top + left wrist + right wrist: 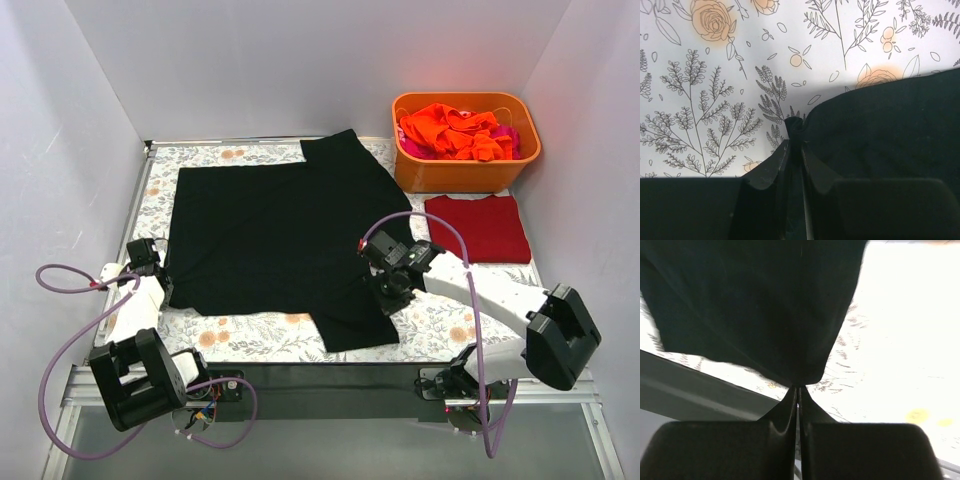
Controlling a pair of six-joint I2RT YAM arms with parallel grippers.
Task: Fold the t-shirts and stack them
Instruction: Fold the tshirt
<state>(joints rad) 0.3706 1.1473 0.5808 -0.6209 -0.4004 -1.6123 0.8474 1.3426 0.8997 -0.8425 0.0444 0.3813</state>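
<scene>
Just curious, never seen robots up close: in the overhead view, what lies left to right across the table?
The left gripper → black t-shirt → dark red t-shirt.

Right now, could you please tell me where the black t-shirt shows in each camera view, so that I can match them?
Top external: the black t-shirt lies spread across the middle.
Left wrist: the black t-shirt fills the lower right, its edge pinched by the left gripper.
Right wrist: the black t-shirt fills the upper left, narrowing to the shut right gripper.
Shared landmark: the floral tablecloth beneath it.
</scene>
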